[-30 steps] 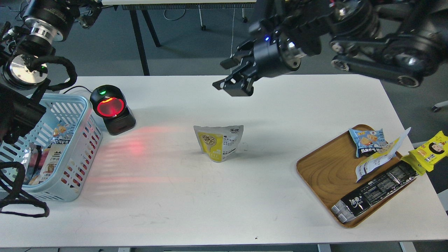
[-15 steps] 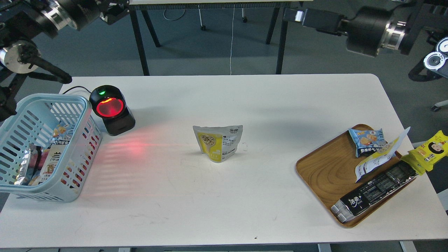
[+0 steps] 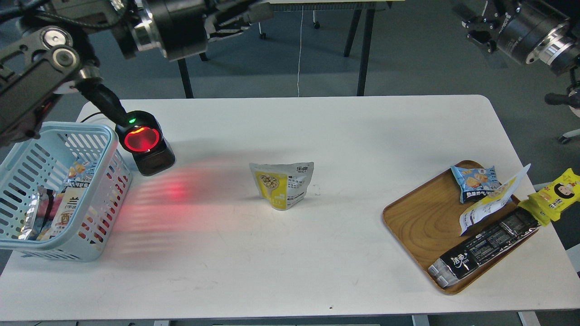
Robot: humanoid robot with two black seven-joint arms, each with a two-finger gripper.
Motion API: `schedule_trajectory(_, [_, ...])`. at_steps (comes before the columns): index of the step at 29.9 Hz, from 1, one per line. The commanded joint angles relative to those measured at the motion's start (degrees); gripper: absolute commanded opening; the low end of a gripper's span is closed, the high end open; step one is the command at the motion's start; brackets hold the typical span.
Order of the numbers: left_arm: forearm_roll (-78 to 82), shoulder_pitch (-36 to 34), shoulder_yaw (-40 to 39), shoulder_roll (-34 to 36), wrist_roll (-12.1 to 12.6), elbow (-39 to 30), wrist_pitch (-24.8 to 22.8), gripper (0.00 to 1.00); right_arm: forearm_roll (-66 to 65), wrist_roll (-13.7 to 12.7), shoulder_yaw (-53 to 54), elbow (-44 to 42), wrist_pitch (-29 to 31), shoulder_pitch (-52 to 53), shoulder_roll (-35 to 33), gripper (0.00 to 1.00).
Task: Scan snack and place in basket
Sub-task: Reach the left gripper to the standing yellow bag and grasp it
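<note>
The snack [image 3: 282, 184], a small pouch with a yellow front and a silver-grey top, stands upright near the middle of the white table [image 3: 290, 271], held by nothing. The light blue slotted basket [image 3: 108, 136] sits at the left edge with several packets inside. My left gripper [image 3: 247, 16] is high at the top of the view, far above and left of the snack, dark and blurred. My right gripper [image 3: 475, 25] is at the top right, far from the snack, seen small and dark.
A black barcode scanner [image 3: 144, 141] with a red glowing window stands beside the basket and casts red light on the table. A brown wooden tray [image 3: 421, 222] at the right holds a light-blue packet [image 3: 476, 181], a white-and-yellow pouch [image 3: 491, 203] and a black packet [image 3: 487, 246]. A yellow packet [image 3: 557, 194] lies off its edge.
My right arm has pulled away from above the table's middle to the top right corner. My left arm has swung rightward across the top. The snack has not moved.
</note>
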Motion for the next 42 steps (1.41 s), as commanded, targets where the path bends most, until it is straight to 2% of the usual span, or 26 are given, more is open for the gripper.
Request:
schedule_trajectory(1, [14.25,1.24,4.21,-2.75,-0.47,-4.88,0.01,0.91,12.80,0.00,0.58,-4.76,3.58,-3.59,2.13,0.98])
schedule_trajectory(5, [32.69,2.03,8.61,-6.18,-0.64,-5.33,0.01,0.91,17.31,0.00,4.71,-4.41,5.96,-9.38,2.04,0.98])
schedule_trajectory(9, [48.00,4.49,12.21,-6.89,-4.85,-5.24,0.01,0.91,17.31,0.00,9.46,-3.01,6.67,-14.92,2.13,0.99])
schedule_trajectory(11, [53.28,5.37,13.97,-6.98,-5.56,-4.98,0.01,0.91,17.22,0.00,10.78,-1.60,6.67,-15.90,1.96,0.99])
schedule_trajectory(17, [55.00,8.18,14.86,-8.56,-5.57,1.35,0.01,0.90,17.22,0.00,11.05,2.18,6.58,-15.90,1.43,0.99])
schedule_trajectory(21, [55.00,8.18,14.77,-8.48,-5.74,3.02,0.01,0.89,17.14,0.00,11.05,2.45,6.58,-15.82,1.43,0.99])
schedule_trajectory(22, [55.00,8.27,14.77,-8.22,-5.92,3.37,0.01,0.86,17.14,0.00,11.05,2.45,6.58,-15.82,1.51,0.99])
schedule_trajectory(25, [55.00,8.18,14.77,-7.95,-6.09,3.81,0.01,0.65,17.05,0.00,11.05,2.45,6.67,-15.47,1.69,0.99])
schedule_trajectory(28, [55.00,8.18,14.77,-8.21,-6.70,3.82,0.01,0.51,17.05,0.00,10.96,2.36,6.67,-15.20,1.69,0.98])
schedule_trajectory(31, [55.00,8.18,14.86,-8.12,-9.51,4.34,0.01,0.34,17.05,0.00,10.96,2.45,6.76,-15.11,1.60,0.99])
schedule_trajectory(36, [55.00,8.27,14.95,-7.86,-11.01,5.84,0.01,0.27,17.05,0.00,10.96,2.53,6.76,-15.02,1.60,0.99])
schedule_trajectory(42, [55.00,8.71,14.86,-7.77,-11.19,5.84,0.01,0.05,17.05,0.00,10.96,2.45,6.67,-13.27,2.13,0.99])
